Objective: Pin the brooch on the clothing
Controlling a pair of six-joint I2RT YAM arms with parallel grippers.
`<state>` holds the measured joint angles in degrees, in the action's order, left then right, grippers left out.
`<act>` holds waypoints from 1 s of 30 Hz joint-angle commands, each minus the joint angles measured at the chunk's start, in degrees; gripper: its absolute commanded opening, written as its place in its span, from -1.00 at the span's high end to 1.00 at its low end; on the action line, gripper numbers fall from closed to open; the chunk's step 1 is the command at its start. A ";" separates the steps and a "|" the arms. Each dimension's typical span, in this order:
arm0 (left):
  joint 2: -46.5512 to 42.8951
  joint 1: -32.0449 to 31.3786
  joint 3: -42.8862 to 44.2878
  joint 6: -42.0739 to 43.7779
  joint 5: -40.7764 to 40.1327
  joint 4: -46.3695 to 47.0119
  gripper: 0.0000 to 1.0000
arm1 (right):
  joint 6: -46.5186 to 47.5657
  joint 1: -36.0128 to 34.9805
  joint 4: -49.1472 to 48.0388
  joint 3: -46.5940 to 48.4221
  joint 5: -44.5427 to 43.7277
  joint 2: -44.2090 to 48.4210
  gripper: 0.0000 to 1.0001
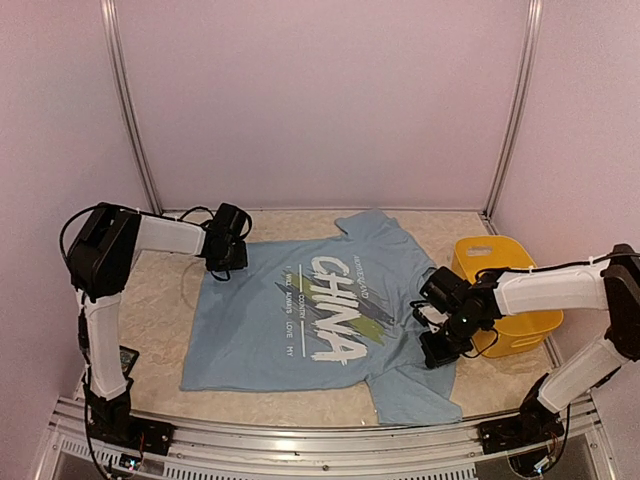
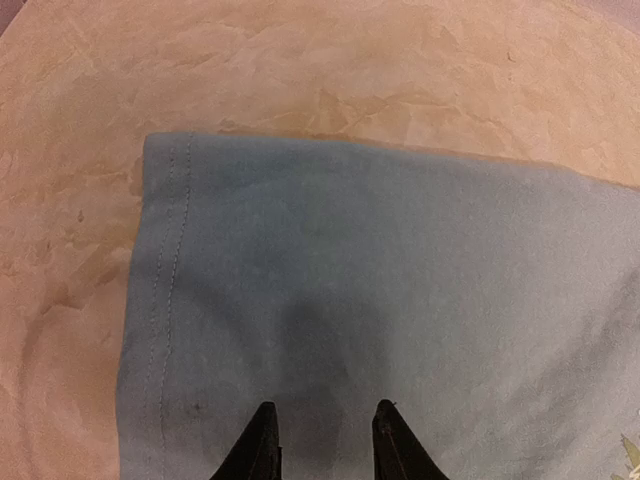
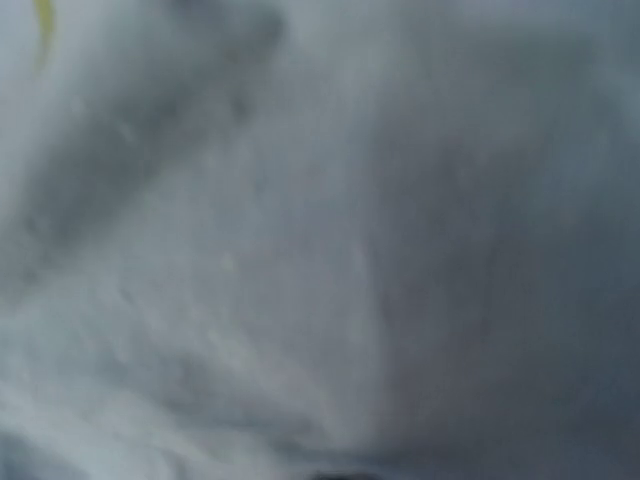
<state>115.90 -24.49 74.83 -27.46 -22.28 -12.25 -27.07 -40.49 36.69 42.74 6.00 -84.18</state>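
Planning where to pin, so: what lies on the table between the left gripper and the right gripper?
Only the T-shirt, its CHINA lettering midway between left gripper and right gripper; the top external view shows this.

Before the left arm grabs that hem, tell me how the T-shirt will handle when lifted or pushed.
Probably floppy: the T-shirt lies thin and flat on the table, so a lifted corner should drape. Likely light; a pinch at the stitched hem by the left gripper may drag the whole cloth. Pushed, it would probably wrinkle: no stiff part shows.
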 commanded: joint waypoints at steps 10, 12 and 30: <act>14.30 5.16 10.05 1.94 1.64 -1.87 0.37 | -5.69 -1.26 3.43 -6.61 6.66 5.23 1.00; 14.63 5.22 11.48 3.42 1.77 -2.17 0.37 | -5.95 -1.70 4.01 -7.36 7.57 6.76 1.00; -24.84 5.89 -5.35 6.14 12.32 -12.02 -0.24 | 17.60 -0.40 -14.18 23.80 -2.36 -2.68 -0.88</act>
<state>98.13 -19.31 73.34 -19.68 -14.02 -17.26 -16.58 -41.52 30.35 65.78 5.26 -83.94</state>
